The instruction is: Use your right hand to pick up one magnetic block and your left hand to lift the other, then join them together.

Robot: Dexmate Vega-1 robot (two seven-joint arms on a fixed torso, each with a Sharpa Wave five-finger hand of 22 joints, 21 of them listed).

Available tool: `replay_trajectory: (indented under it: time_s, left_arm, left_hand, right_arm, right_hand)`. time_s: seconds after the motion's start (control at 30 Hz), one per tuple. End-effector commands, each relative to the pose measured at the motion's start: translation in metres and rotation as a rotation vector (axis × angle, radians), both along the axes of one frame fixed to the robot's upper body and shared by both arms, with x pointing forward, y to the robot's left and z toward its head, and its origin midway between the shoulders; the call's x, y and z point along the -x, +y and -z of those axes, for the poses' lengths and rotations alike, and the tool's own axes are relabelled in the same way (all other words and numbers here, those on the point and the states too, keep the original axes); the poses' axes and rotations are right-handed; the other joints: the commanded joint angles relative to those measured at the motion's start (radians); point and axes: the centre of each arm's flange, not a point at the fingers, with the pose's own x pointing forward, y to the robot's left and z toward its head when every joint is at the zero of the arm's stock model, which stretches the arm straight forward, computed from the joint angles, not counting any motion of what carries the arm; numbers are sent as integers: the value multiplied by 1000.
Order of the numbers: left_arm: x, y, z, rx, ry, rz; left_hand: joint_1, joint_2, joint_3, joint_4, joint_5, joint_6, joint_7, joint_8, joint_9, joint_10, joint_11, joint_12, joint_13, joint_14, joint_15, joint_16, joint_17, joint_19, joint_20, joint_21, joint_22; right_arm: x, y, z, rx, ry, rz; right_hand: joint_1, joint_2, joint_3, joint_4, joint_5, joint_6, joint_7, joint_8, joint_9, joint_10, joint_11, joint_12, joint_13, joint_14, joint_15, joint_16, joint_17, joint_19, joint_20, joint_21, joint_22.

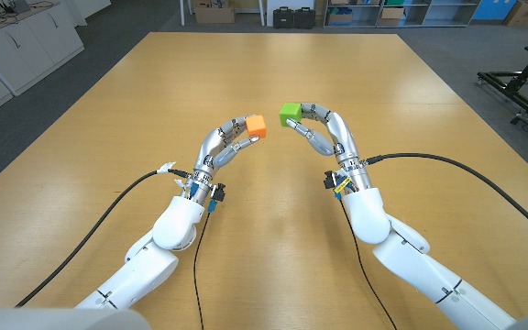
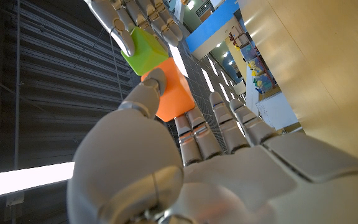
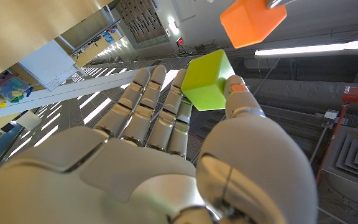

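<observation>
Left hand [image 1: 230, 142] fingers pinch orange block [image 1: 256, 126]; right hand [image 1: 322, 131] fingers pinch green block [image 1: 290, 113]. Both held above the surface [image 1: 273, 247], blocks near, apart.

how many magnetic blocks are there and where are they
2. The orange cube-shaped magnetic block is held in the left hand; the green cube-shaped magnetic block is held in the right hand. Both are above the wooden table, a gap between them.

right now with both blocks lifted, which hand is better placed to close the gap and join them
Either, about equally. The left hand holds the orange block and the right hand holds the green block, both above the table, facing each other across a small gap. The green sits slightly farther back, so the right may need to realign.
</observation>
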Motion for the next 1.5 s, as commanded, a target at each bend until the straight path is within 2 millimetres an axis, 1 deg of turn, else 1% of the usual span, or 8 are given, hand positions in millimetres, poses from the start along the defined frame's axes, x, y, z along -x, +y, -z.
replay_trajectory:
  time_s: [0.03,0.33,0.6,1.07,1.5]
  left_arm:
    - [-1,3,4,35,8,26]
    - [-4,1,5,36,28,67]
    - [-8,-5,6,30,53,142]
    - [-4,-2,8,31,52,142]
    - [-3,-7,9,20,48,169]
  left_hand:
    - [-24,24,20,20,7,51,-42,11,3,67,-55,6,3,8,-165,-2,4,6,-5,0,2]
    - [-28,25,20,20,6,56,-43,13,3,74,-55,5,3,11,-165,-1,5,8,-5,0,2]
    - [-33,24,19,20,6,58,-43,13,3,78,-55,4,3,12,-165,-1,5,8,-5,-1,2]
    - [-40,23,19,21,5,59,-44,13,3,83,-55,2,3,13,-164,-2,5,8,-4,-1,2]
    - [-47,23,18,22,4,62,-44,14,3,86,-56,-2,4,14,-163,-2,6,7,-4,-2,2]
  right_arm:
    - [-4,9,3,20,-4,-37]
    - [0,12,3,34,-14,-49]
    - [2,14,2,63,-33,-72]
    - [0,8,5,112,-4,-96]
    - [5,12,9,130,-1,-118]
  right_hand:
    - [55,70,2,7,4,138,-127,11,4,74,-64,5,2,11,-68,5,6,8,-70,10,4]
    - [54,70,1,7,3,137,-129,10,3,74,-65,4,2,13,-68,6,6,8,-71,11,4]
    - [52,70,-1,8,3,139,-130,10,3,75,-65,4,3,14,-69,6,7,8,-72,13,4]
    - [54,71,-2,7,4,140,-129,10,3,74,-66,2,3,15,-77,5,8,8,-77,15,4]
    - [53,72,-4,8,3,143,-126,10,3,82,-65,5,3,16,-71,6,10,8,-77,16,4]
